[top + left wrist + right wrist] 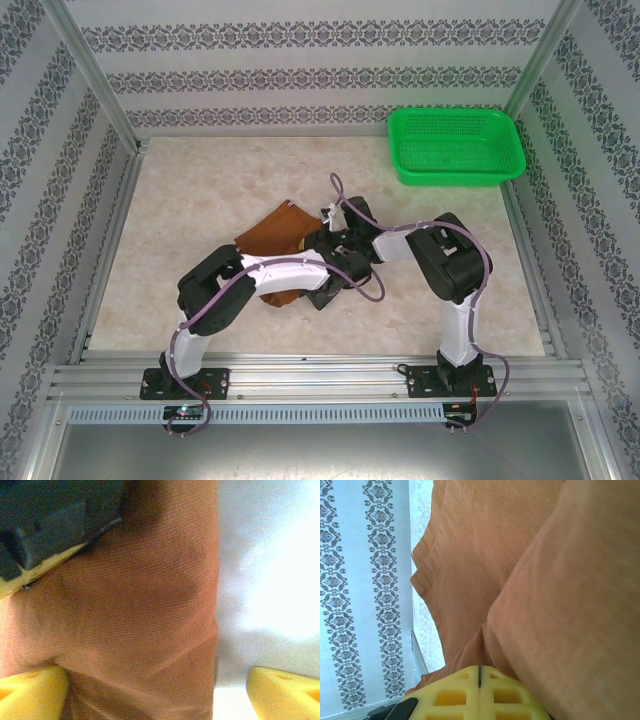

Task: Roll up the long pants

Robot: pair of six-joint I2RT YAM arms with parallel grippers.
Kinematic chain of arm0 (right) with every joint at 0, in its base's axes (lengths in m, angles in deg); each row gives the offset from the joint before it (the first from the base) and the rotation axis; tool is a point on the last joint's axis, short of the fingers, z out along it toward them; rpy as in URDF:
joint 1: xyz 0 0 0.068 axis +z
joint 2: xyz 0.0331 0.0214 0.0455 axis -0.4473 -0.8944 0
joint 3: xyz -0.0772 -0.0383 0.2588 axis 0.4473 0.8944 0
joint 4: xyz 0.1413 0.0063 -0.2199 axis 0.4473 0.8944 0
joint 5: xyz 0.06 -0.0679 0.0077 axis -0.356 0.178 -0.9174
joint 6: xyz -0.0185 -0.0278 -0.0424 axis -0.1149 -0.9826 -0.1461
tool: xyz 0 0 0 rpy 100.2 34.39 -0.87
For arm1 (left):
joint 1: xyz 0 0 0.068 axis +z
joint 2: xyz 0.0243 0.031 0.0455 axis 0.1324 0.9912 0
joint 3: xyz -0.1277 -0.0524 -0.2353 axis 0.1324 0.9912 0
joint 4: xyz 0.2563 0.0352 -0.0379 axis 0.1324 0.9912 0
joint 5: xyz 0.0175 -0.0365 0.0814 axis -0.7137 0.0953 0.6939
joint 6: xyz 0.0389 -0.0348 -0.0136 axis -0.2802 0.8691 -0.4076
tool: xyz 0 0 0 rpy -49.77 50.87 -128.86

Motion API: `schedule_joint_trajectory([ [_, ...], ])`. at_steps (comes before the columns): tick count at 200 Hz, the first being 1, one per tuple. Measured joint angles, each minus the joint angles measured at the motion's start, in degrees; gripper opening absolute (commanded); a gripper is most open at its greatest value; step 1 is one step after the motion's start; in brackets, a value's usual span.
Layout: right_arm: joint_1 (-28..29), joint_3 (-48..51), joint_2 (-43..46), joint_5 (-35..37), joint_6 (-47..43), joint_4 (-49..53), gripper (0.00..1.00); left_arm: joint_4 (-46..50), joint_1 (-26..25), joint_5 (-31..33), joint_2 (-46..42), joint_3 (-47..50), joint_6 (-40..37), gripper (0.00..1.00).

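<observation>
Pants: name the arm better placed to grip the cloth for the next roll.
Left, probably. The left gripper is open with the pants between its fingers, ready to close. The right gripper is shut against the pants and would need to open first.

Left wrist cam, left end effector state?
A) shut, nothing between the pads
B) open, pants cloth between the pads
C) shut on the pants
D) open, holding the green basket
B: the left end effector has its yellow pads spread wide apart, and the long pants cloth lies in the gap between them.
</observation>
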Motion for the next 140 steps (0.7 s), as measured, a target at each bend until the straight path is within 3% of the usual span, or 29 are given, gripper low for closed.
schedule_joint_trajectory([
  [10,0.0,0.0,-0.1,1.2,0.5,-0.6,0.0,-0.2,0.6,1.3,0.0,0.7,-2.5,0.1],
  [15,0.0,0.0,-0.3,1.6,0.6,-1.0,0.0,-0.3,0.8,1.5,0.0,0.8,-3.2,0.0],
  [67,-1.0,0.3,0.7,4.1,2.2,-0.8,0.0,-2.3,2.6,-1.9,-2.6,0.8,-10.5,0.0],
  [70,-1.2,0.3,1.0,4.1,2.3,-0.4,0.04,-2.6,2.7,-2.6,-2.9,0.8,-10.9,0.0],
  [79,-1.7,0.5,2.0,4.3,2.6,1.1,0.21,-3.8,3.3,-7.2,-4.3,0.7,-12.1,0.0],
  [87,-2.5,0.8,3.5,4.2,3.0,2.8,0.3,-5.1,4.1,-12.6,-5.5,0.5,-12.7,0.0],
  [111,-5.9,0.9,9.4,3.2,3.1,8.4,0.39,-11.1,7.0,-31.0,-9.9,-0.2,-12.6,0.0],
  [140,-8.8,-2.5,15.4,2.8,0.5,16.0,0.41,-21.0,10.5,-51.1,-13.0,0.5,-10.2,0.0],
])
